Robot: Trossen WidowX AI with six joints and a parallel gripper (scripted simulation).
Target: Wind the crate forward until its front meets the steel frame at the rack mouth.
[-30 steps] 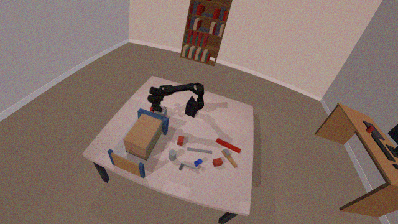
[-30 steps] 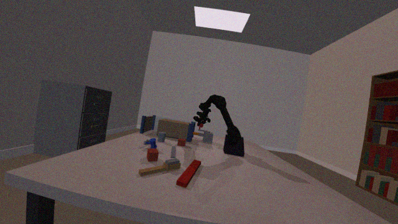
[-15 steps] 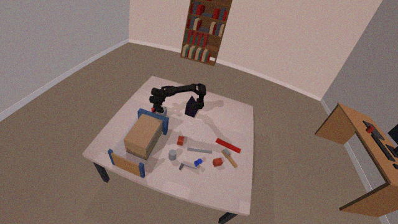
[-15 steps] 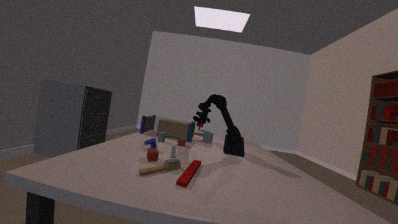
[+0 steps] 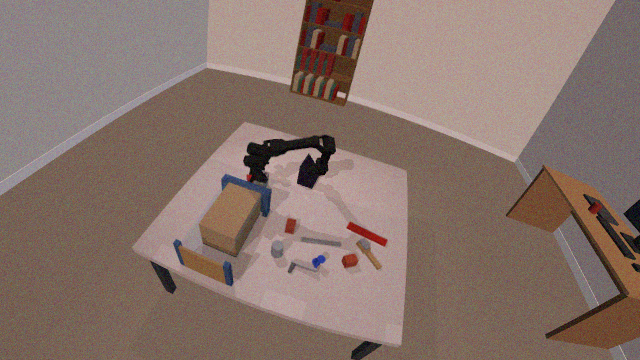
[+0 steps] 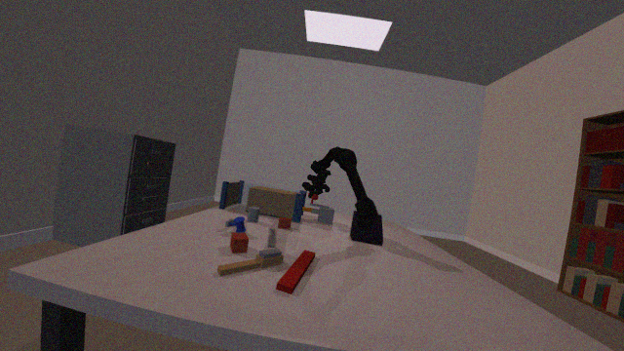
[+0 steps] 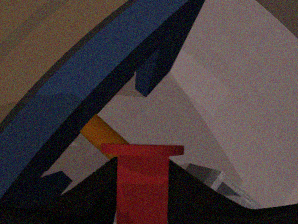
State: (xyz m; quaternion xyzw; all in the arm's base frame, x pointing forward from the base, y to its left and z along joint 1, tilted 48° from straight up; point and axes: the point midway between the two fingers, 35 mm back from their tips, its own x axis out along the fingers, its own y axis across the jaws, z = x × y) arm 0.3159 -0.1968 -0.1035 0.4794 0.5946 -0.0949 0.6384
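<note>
My gripper is shut on the red winch handle, whose wide flange shows just beyond the fingertips. The handle is above the grey winch; whether its key is in the hole is hidden. The tan crate looks flat in the cubby. Its front is close to the blue steel frame; any gap cannot be told. The orange strap runs between frame and winch.
On the bench lie a red bar, a hammer, a grey bar, a grey cylinder, a blue-ended tool and two red blocks. A blue-posted end board is behind the crate.
</note>
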